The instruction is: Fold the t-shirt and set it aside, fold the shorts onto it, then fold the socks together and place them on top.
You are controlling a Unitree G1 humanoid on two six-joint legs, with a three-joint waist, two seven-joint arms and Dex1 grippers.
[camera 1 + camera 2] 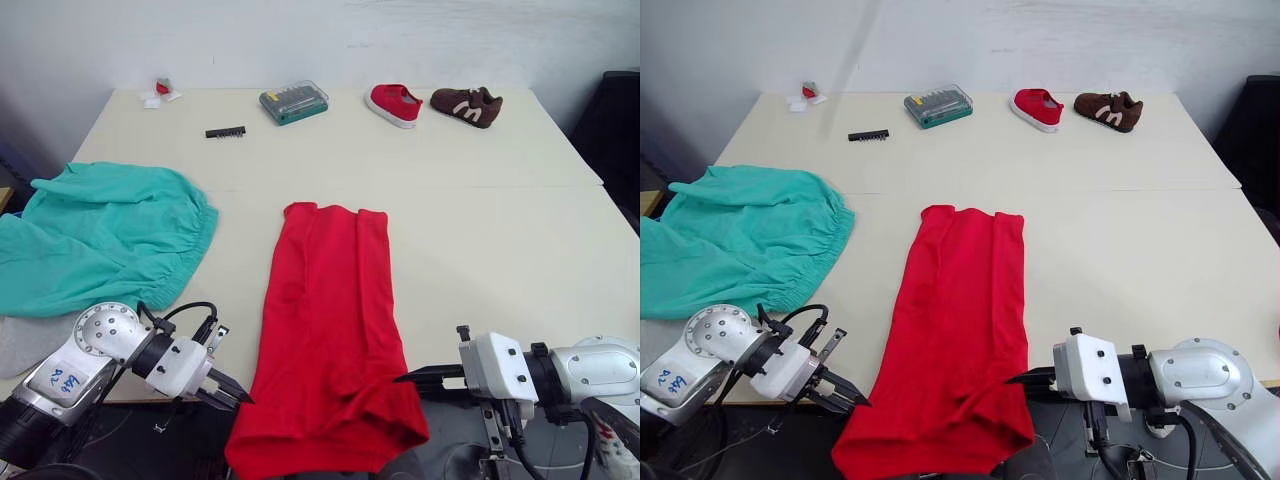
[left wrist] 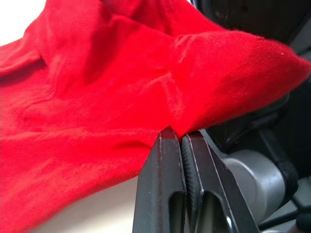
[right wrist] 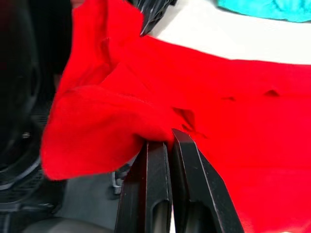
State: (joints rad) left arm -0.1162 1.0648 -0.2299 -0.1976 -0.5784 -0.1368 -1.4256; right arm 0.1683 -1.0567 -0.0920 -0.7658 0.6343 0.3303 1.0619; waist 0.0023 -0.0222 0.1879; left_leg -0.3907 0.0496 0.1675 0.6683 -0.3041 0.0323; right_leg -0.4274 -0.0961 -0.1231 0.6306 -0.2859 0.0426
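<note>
On your far left, the large teal-green soft fabric shorts [image 1: 95, 238] lie spread over the left edge of the cream counter [image 1: 480, 230], their gathered waistband facing the middle. Near the front edge, your left gripper [image 1: 232, 392] reaches toward the bright red cotton t-shirt [image 1: 330, 330]; its black fingers [image 2: 165, 194] are pressed together on a fold of the red cloth at the shirt's lower left edge, as the left wrist view shows. The t-shirt itself lies in the middle of the counter as a long narrow strip, sides folded in, running from mid-counter toward you, with its near end hanging over the front edge. At that end's right side your right gripper [image 1: 412, 377] comes in from the right, and in the right wrist view its fingers [image 3: 153, 189] stand close together, pinching the red fabric at a small bunched crease. Along the far edge of the counter, well apart from the garments, you have a small red and white object [image 1: 163, 90], a short black bit strip [image 1: 226, 131], a green case of tool bits [image 1: 294, 102], a red slip-on shoe [image 1: 394, 104] and, furthest right, a brown sneaker [image 1: 466, 105].
</note>
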